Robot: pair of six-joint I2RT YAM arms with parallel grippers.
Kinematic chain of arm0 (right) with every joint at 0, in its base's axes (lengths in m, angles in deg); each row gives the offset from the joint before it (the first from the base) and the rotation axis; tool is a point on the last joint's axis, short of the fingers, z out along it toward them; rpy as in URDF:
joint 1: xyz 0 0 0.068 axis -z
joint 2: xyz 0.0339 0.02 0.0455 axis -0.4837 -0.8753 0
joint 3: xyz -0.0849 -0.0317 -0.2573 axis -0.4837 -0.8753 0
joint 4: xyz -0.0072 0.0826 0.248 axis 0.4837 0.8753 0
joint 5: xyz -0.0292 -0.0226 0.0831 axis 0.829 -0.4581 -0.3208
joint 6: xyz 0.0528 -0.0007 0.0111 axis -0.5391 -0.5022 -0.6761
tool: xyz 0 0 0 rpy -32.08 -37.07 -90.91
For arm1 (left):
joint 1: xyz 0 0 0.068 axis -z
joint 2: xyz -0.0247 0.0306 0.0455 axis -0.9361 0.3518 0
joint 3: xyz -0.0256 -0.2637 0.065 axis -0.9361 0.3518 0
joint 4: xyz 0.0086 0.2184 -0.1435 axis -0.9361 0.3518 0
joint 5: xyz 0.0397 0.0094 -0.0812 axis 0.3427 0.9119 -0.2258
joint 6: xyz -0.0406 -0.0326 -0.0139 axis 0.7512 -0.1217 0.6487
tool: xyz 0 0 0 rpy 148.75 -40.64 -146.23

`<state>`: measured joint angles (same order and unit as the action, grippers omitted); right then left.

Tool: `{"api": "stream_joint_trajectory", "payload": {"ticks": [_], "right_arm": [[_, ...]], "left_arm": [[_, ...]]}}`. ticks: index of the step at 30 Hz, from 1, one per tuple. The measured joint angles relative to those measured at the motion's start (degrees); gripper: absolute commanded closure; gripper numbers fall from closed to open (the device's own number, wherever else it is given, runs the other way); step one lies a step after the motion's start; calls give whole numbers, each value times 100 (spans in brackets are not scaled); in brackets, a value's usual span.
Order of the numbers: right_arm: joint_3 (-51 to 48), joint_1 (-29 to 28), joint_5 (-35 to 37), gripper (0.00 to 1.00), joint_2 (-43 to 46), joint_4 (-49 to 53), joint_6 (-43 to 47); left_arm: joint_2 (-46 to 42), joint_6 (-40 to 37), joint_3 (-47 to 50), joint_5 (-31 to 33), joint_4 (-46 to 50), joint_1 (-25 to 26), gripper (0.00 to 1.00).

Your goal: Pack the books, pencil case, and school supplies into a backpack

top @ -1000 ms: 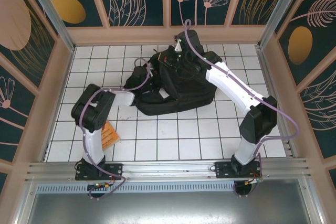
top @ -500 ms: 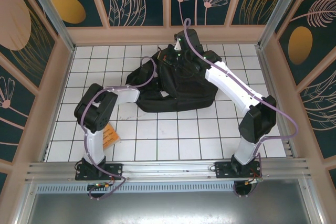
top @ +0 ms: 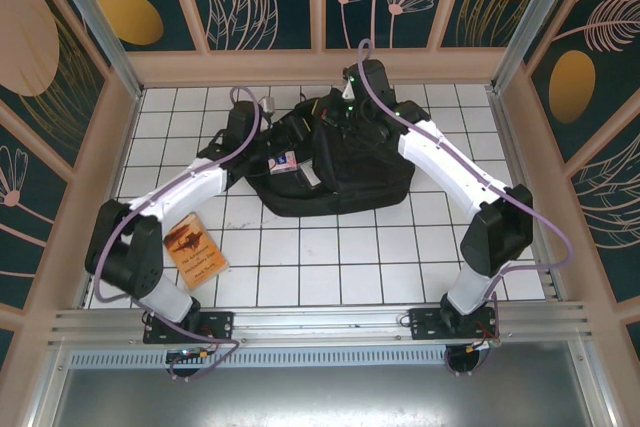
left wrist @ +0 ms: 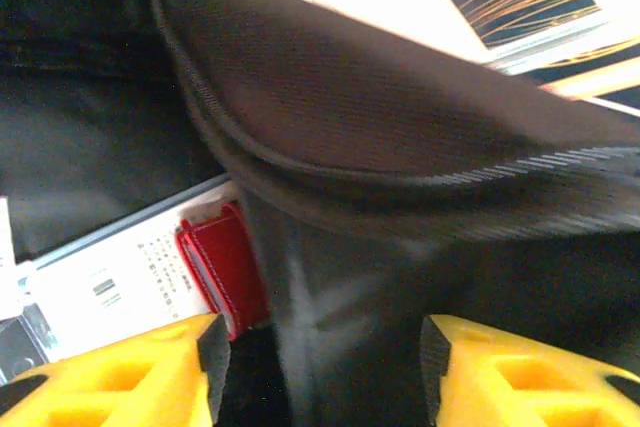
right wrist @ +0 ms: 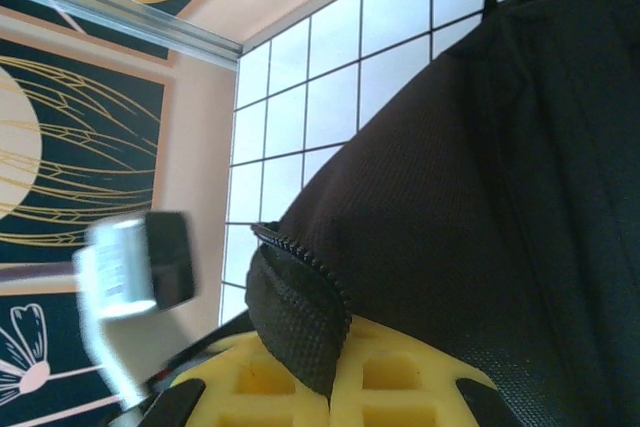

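Note:
The black backpack [top: 350, 172] lies at the back middle of the tiled table. My right gripper [top: 340, 112] is at its far top edge, shut on a flap of the zip rim [right wrist: 300, 317] pinched between the yellow fingers. My left gripper [top: 265, 147] is at the backpack's left opening and stands open, its fingers [left wrist: 130, 382] wide apart with a fold of black fabric [left wrist: 330, 327] in the gap. Just inside the opening lie a red case [left wrist: 222, 267] and a white printed card [left wrist: 120, 282]. The orange booklet [top: 195, 247] lies flat on the table at the near left.
Wooden walls and metal posts ring the table [top: 330, 257]. The left arm's elbow [top: 125, 252] sits low at the near left, close to the booklet. Open tiles stretch in front of the backpack and along its right side.
My left arm has swung out and lifted up out of the backpack's left opening, uncovering the orange booklet. The right gripper has stayed on the backpack's top edge.

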<state>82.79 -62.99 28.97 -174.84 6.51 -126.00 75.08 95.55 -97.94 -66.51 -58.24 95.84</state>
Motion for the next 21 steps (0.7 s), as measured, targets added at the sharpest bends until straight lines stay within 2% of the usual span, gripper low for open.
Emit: {"api": "stream_joint_trajectory", "payload": {"ticks": [5,9,12,14,18,21], "right_arm": [[-129,24,-2,100,0,-87,2],[-131,35,20,100,22,-85,61],[-157,52,79,100,96,-79,184],[-210,68,109,100,184,-63,271],[-378,76,155,100,337,-66,426],[-533,76,151,100,374,-87,483]], "left_arm": [[-155,-188,-15,-44,361,-9,42],[-269,-227,-68,699,1353,-48,39],[-662,-214,-61,1394,2273,-227,31],[-1117,-164,42,1746,2787,-498,29],[-2074,-31,597,2339,3722,-1440,21],[-2135,138,1069,2791,4507,-1768,15]]}}
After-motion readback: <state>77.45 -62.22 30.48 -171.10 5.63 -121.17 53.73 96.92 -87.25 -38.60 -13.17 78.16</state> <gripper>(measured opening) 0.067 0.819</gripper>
